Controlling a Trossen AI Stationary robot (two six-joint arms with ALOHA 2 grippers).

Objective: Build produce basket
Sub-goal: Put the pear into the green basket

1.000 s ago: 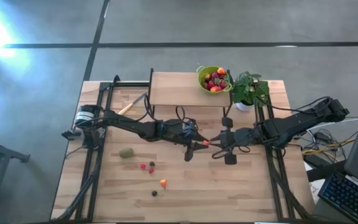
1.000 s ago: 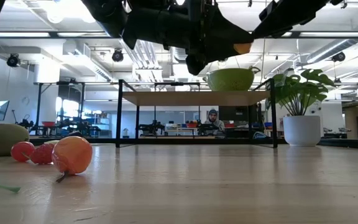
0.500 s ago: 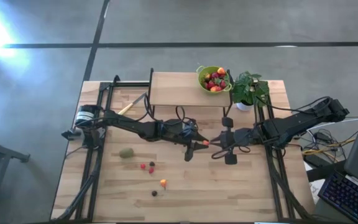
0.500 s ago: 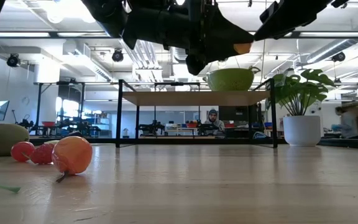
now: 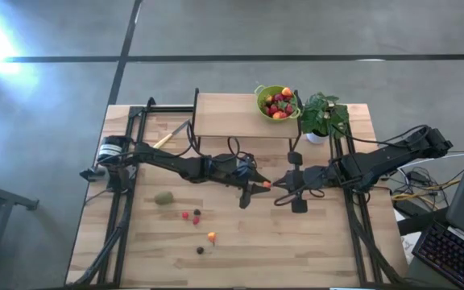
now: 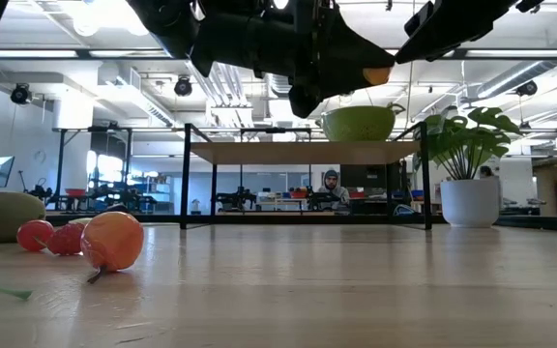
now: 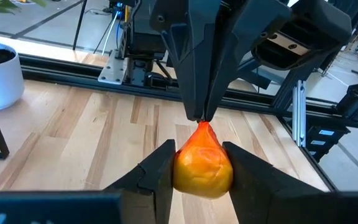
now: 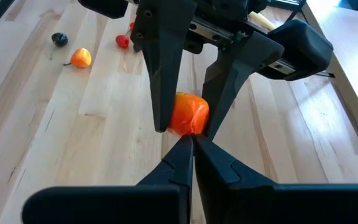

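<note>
The lime-green colander (image 5: 278, 101) on the raised shelf at the table's far edge already holds a heap of fruit, while the kiwi-like fruit (image 5: 163, 197) and several berries (image 5: 190, 216) lie loose toward the near left of the tabletop. Above the table's middle, the left gripper (image 7: 202, 167) clamps an orange fruit (image 7: 202, 167) between its fingers. The right gripper (image 8: 190, 144) has its jaws pinched together on the fruit's tip, so a handover looks under way.

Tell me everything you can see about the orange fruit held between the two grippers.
The orange fruit is small, glossy and rounded, orange shading to yellow, tapering to a point. It hangs in the air above the middle of the wooden table. The left gripper clamps its sides, while the right gripper, shut, pinches its pointed tip. Nothing else touches it.
</note>
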